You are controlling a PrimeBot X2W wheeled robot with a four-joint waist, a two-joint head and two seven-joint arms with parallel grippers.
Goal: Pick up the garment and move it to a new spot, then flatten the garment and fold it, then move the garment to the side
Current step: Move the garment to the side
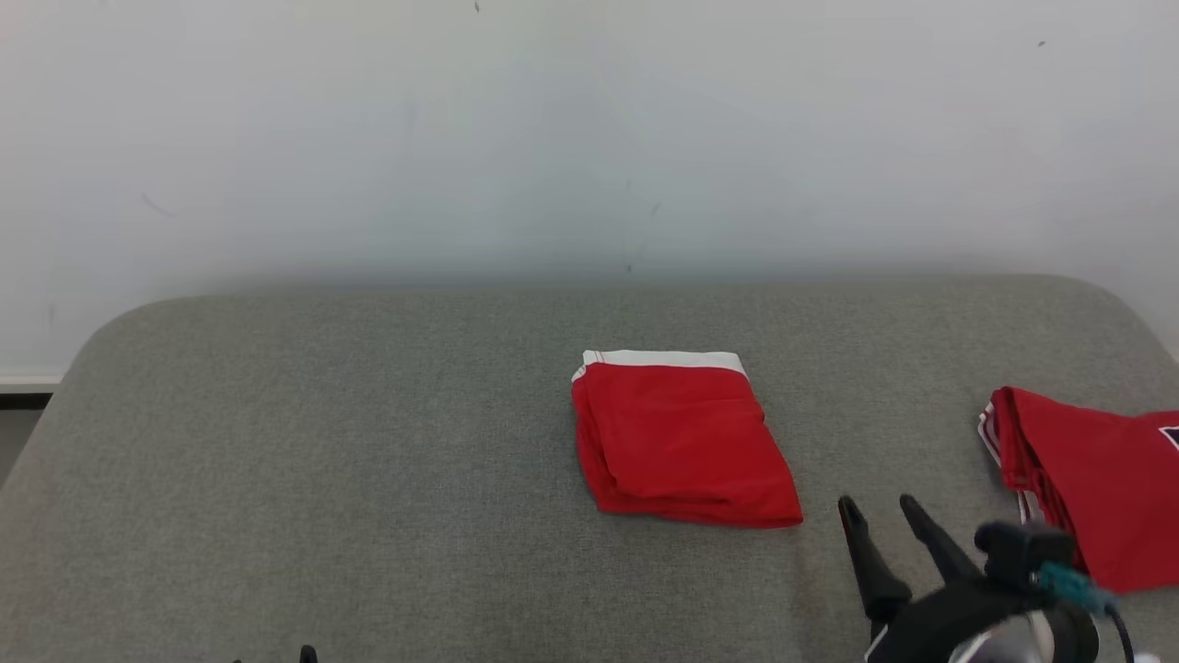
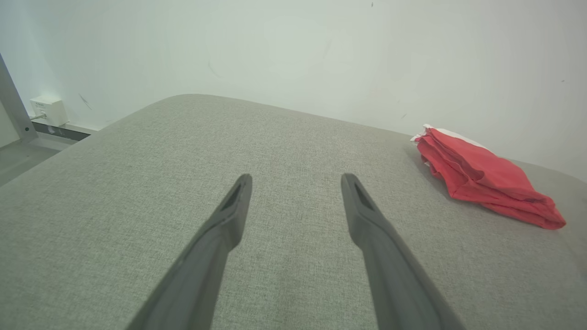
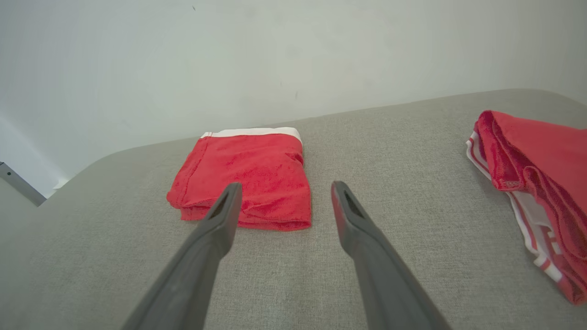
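A red garment (image 1: 682, 440) with a white waistband lies folded in a neat rectangle near the middle of the grey padded table (image 1: 368, 460). The right wrist view has the garment (image 3: 247, 178) just beyond my fingers, and the left wrist view has it (image 2: 481, 176) far to the right. My right gripper (image 1: 880, 509) hovers open just right of the garment's near corner, holding nothing. My left gripper (image 2: 296, 181) stands open over bare table, well to the left of the garment, with only a fingertip (image 1: 308, 654) at the head view's bottom edge.
A second red garment (image 1: 1087, 479) with white striped trim lies folded at the table's right edge, also in the right wrist view (image 3: 536, 183). A white wall (image 1: 589, 138) stands behind the table. A wall socket (image 2: 48, 110) sits low past the table's far left corner.
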